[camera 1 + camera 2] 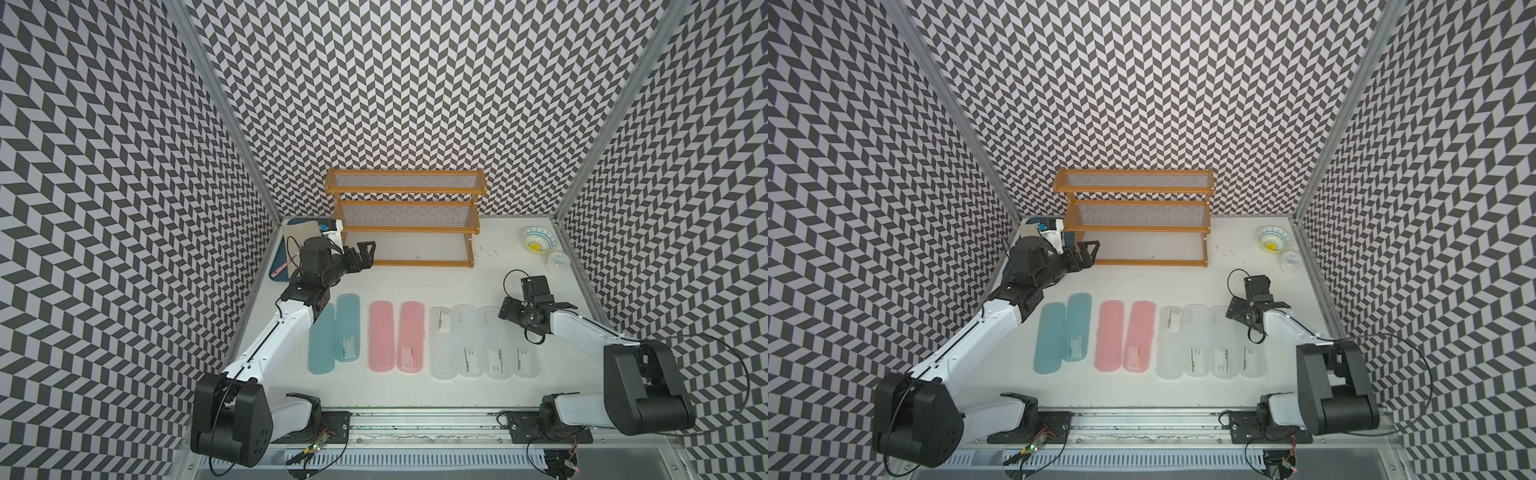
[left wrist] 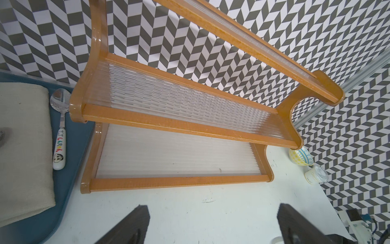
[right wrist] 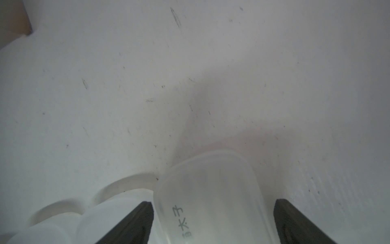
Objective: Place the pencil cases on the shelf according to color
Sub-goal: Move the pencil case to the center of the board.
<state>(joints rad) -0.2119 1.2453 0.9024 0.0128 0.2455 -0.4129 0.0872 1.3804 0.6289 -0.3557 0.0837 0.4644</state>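
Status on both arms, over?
Left tool open, empty, by the shelf. Right tool open, straddling end white case on table. Shelf bare. Neighbouring white case close alongside.

1. The left arm (image 1: 266,345) stretches toward the table's (image 1: 415,399) far left corner. The left gripper (image 1: 366,253) points rightward, jaws wide apart.
2. The right arm (image 1: 582,330) folds in from the right edge. The right gripper (image 3: 213,203) points down, jaws spread.

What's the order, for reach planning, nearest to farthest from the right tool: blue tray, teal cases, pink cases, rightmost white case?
In a top view, from the right tool:
1. Rightmost white case, directly beneath it.
2. Pink cases, mid-row.
3. Teal cases, row's left end.
4. Blue tray, far-left corner.
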